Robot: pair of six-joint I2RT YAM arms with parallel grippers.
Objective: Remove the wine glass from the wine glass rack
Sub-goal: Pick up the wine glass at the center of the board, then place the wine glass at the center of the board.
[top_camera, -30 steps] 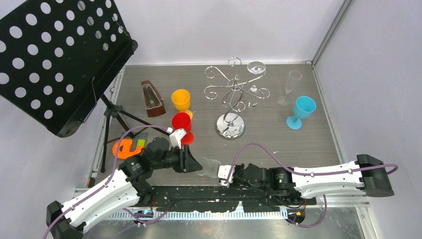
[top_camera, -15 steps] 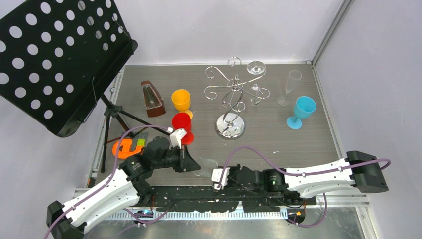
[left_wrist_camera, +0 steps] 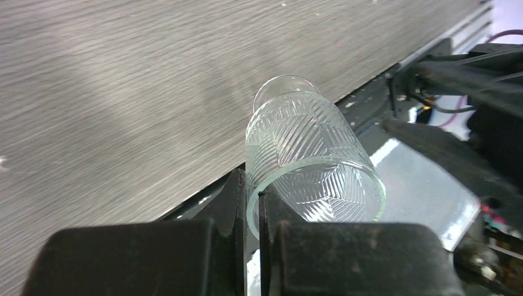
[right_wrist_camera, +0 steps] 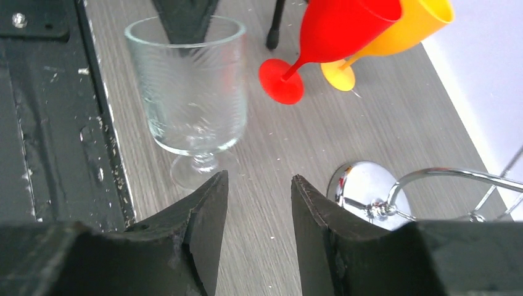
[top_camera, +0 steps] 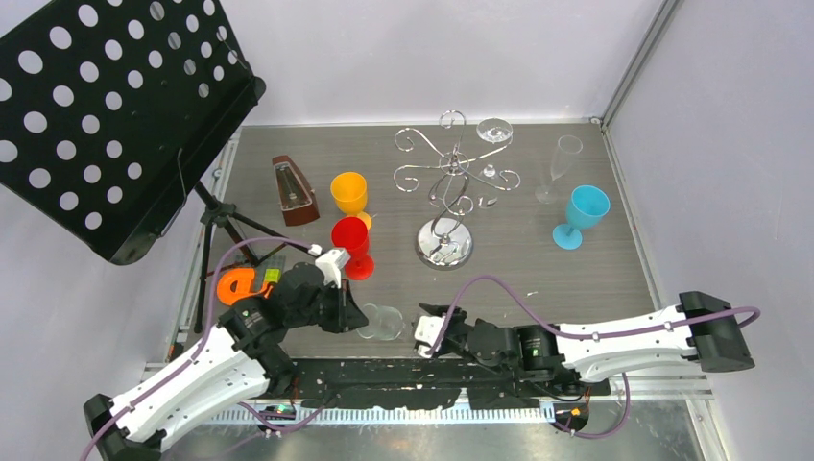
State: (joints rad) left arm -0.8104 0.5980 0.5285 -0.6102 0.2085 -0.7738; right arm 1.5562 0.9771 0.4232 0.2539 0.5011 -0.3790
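— Glass, herringbone-ribbed: where's the wine glass (right_wrist_camera: 188,92)?
— Tilted in the air over the near edge of the table (top_camera: 595,279), well apart from the chrome wine glass rack (top_camera: 451,182). Left gripper (left_wrist_camera: 253,191) pinches its rim; stem hidden there.
— Right gripper (right_wrist_camera: 259,182)?
— Fingers parted, empty.

Count in frame:
- 1 wine glass rack (top_camera: 451,182)
- 1 hanging wine glass (top_camera: 494,130) on it
- 1 ribbed stemmed glass (top_camera: 381,323)
- 1 clear flute (top_camera: 562,168)
- 3 plastic goblets: 1 red goblet (top_camera: 351,237), 1 yellow goblet (top_camera: 349,192), 1 blue goblet (top_camera: 582,213)
- 1 metronome (top_camera: 293,190)
- 1 orange item (top_camera: 238,285), can't ID
- 1 music stand (top_camera: 115,106)
- 1 bench (top_camera: 576,279)
- 2 arms, 2 end effectors: left end effector (left_wrist_camera: 251,191), right end effector (right_wrist_camera: 256,182)

Drinkware total: 6, with 3 clear and 3 coloured.
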